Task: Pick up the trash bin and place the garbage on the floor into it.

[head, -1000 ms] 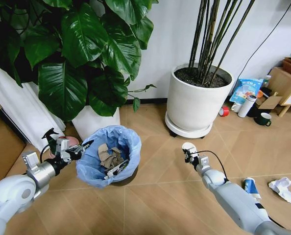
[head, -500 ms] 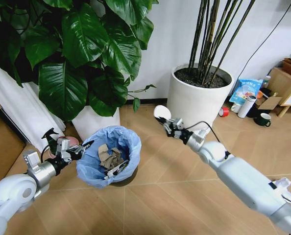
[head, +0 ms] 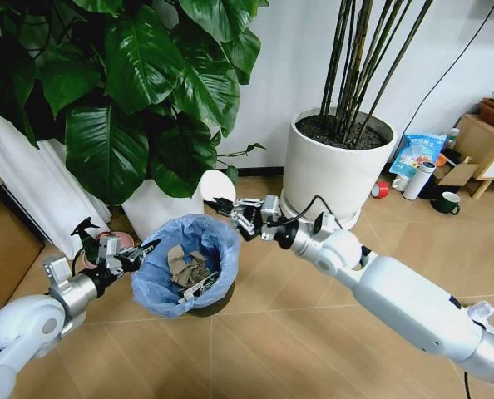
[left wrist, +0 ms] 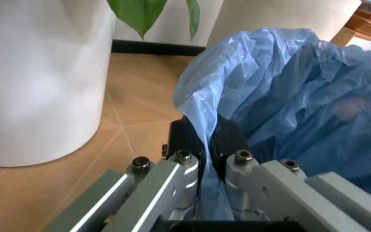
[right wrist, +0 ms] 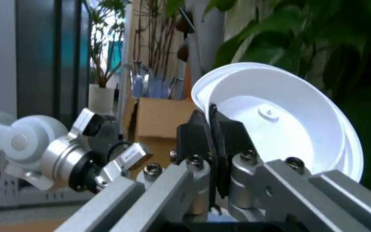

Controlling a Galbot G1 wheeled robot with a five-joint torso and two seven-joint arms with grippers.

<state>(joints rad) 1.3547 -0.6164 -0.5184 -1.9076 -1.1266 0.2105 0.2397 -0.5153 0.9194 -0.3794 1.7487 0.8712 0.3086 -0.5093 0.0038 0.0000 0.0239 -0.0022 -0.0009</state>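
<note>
I'm gripping the trash bin (head: 187, 264) rim at its nine o'clock, left gripper (head: 139, 250) clamped on the bag; my right gripper (head: 227, 206) is pinching the white disc (head: 217, 184) at its five o'clock.
</note>
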